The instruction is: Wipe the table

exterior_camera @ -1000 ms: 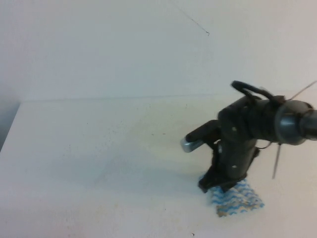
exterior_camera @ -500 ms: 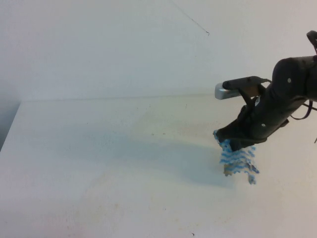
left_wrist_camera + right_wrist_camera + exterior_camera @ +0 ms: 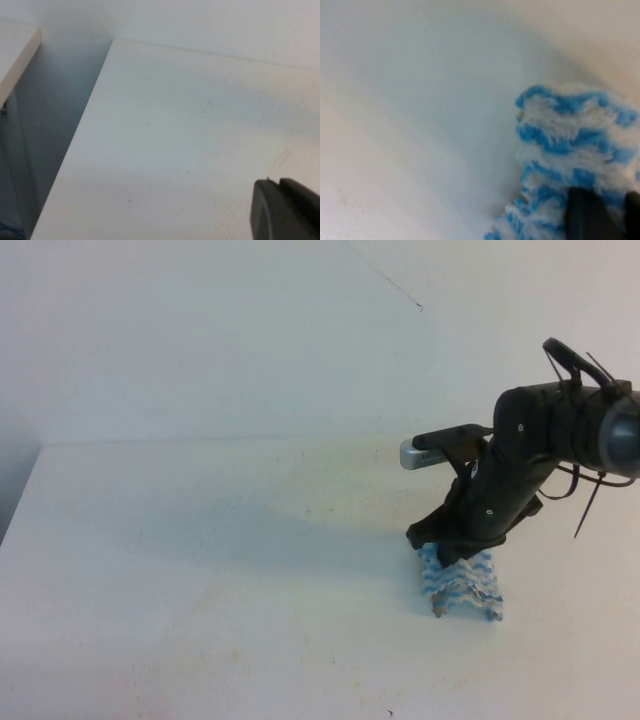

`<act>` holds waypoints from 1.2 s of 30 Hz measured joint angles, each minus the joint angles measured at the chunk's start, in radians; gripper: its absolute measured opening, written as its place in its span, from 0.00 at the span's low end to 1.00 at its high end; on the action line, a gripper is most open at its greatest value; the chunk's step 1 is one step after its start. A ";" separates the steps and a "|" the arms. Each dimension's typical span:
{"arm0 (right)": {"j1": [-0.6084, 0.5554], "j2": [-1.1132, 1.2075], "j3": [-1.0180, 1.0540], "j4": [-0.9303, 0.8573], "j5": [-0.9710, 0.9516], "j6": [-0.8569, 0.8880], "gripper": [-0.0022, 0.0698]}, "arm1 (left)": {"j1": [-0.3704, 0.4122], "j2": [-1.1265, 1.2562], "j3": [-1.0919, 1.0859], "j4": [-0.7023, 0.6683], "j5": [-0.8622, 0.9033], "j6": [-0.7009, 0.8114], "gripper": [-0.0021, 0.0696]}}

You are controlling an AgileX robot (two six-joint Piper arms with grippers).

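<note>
A blue-and-white fluffy cloth (image 3: 465,588) lies crumpled on the white table (image 3: 200,540), right of the middle. My right gripper (image 3: 445,558) points down onto the cloth's far edge. In the right wrist view its dark fingers (image 3: 587,215) press into the cloth (image 3: 570,130), with a fold of it between them, so the right gripper (image 3: 612,200) is shut on the cloth. My left gripper (image 3: 279,182) appears only in the left wrist view, hanging above the bare table (image 3: 165,130) with its two fingers together and nothing in them.
The tabletop carries faint brownish smudges and specks (image 3: 310,505) around its middle. A white wall (image 3: 200,330) rises behind the table. The table's left edge (image 3: 75,140) drops off into a gap beside a neighbouring white surface (image 3: 15,55).
My right arm lifted the cloth off the table and swung it back and to the right. It has since come down again, and the cloth now rests on the table.
</note>
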 joint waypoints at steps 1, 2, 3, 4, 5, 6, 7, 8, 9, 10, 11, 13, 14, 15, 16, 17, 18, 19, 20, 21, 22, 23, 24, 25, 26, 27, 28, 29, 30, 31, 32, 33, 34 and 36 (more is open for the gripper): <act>0.002 0.000 -0.003 0.000 -0.002 0.000 0.18 | 0.000 0.000 0.000 0.000 0.000 0.000 0.03; 0.002 0.000 -0.002 0.000 -0.006 0.000 0.24 | 0.000 0.000 0.000 0.000 0.000 0.000 0.03; 0.004 0.000 -0.003 0.000 -0.006 0.000 0.30 | 0.000 0.000 0.000 0.000 0.000 0.000 0.03; 0.004 0.000 -0.003 0.000 -0.006 0.000 0.37 | 0.000 0.000 0.000 0.000 0.000 0.000 0.03; 0.004 0.000 -0.009 0.000 0.000 0.000 0.42 | 0.000 0.000 0.000 0.000 0.000 0.000 0.03; 0.004 0.000 -0.017 -0.002 0.008 0.003 0.46 | 0.000 0.000 0.000 0.000 0.000 0.000 0.03; 0.004 0.000 -0.031 -0.001 0.024 0.008 0.48 | 0.000 0.000 0.000 0.000 0.000 0.000 0.03; 0.004 -0.002 -0.050 -0.008 0.043 0.010 0.50 | 0.000 0.000 0.000 0.000 0.000 0.000 0.03; 0.004 -0.006 -0.067 -0.016 0.063 0.010 0.51 | 0.000 0.000 0.000 0.000 0.000 0.000 0.03; 0.004 -0.017 -0.089 -0.036 0.090 0.010 0.52 | 0.000 0.000 0.000 0.000 0.000 0.000 0.03; 0.004 -0.036 -0.113 -0.062 0.116 0.010 0.52 | 0.000 0.000 0.000 0.000 0.000 0.000 0.03; 0.004 -0.095 -0.156 -0.122 0.163 0.012 0.49 | 0.000 0.000 0.000 0.000 0.000 0.000 0.03; 0.004 -0.134 -0.174 -0.158 0.184 0.012 0.46 | 0.000 0.000 0.000 0.000 0.000 0.000 0.03; 0.004 -0.169 -0.186 -0.188 0.198 0.012 0.42 | 0.000 0.000 0.000 0.000 0.000 0.000 0.03; 0.004 -0.218 -0.197 -0.228 0.209 0.012 0.35 | 0.000 0.000 0.000 0.000 0.000 0.000 0.03; 0.004 -0.273 -0.202 -0.267 0.217 0.019 0.28 | 0.000 0.000 0.000 0.000 0.000 0.000 0.03; 0.004 -0.331 -0.202 -0.313 0.221 0.031 0.20 | 0.000 0.000 0.000 0.000 0.000 0.000 0.03; 0.004 -0.379 -0.202 -0.342 0.223 0.052 0.14 | 0.000 0.000 0.000 0.000 0.000 0.000 0.03; 0.004 -0.441 -0.200 -0.372 0.225 0.067 0.10 | 0.000 0.000 0.000 0.000 0.000 0.000 0.03; 0.004 -0.503 -0.197 -0.392 0.227 0.069 0.08 | 0.000 0.000 0.000 0.000 0.000 0.000 0.03; 0.004 -0.554 -0.186 -0.406 0.227 0.077 0.06 | 0.000 0.000 0.000 0.000 0.000 0.000 0.03; 0.004 -0.614 -0.169 -0.421 0.219 0.084 0.05 | 0.000 0.000 0.000 0.000 0.000 0.000 0.03; 0.004 -0.673 -0.144 -0.434 0.210 0.092 0.04 | 0.000 0.000 0.000 0.000 0.000 0.000 0.03; 0.004 -0.728 -0.120 -0.440 0.204 0.098 0.04 | 0.000 0.000 0.000 0.000 0.000 0.000 0.03; 0.004 -0.781 -0.084 -0.444 0.196 0.108 0.04 | 0.000 0.000 0.000 0.000 0.000 0.000 0.03; 0.004 -0.834 -0.040 -0.444 0.186 0.118 0.04 | 0.000 0.000 0.000 0.000 0.000 0.000 0.03; 0.004 -0.877 0.000 -0.446 0.181 0.126 0.04 | 0.000 0.000 0.000 0.000 0.000 0.000 0.03; 0.004 -0.933 0.055 -0.446 0.173 0.141 0.03 | 0.000 0.000 0.000 0.000 0.000 0.000 0.03; 0.004 -0.993 0.116 -0.446 0.161 0.156 0.03 | 0.000 0.000 0.000 0.000 0.000 0.000 0.03; 0.004 -1.044 0.182 -0.446 0.136 0.173 0.03 | 0.000 0.000 0.000 0.000 0.000 0.000 0.03; 0.004 -1.111 0.253 -0.446 0.102 0.189 0.03 | 0.000 0.000 0.000 0.000 0.000 0.000 0.03; 0.004 -1.181 0.327 -0.446 0.059 0.212 0.03 | 0.000 0.000 0.000 0.000 0.000 0.000 0.03; 0.004 -1.252 0.388 -0.446 0.021 0.232 0.03 | 0.000 0.000 0.000 0.000 0.000 0.000 0.03; 0.004 -1.394 0.536 -0.441 -0.079 0.286 0.03 | 0.000 0.000 0.000 0.000 0.000 0.000 0.03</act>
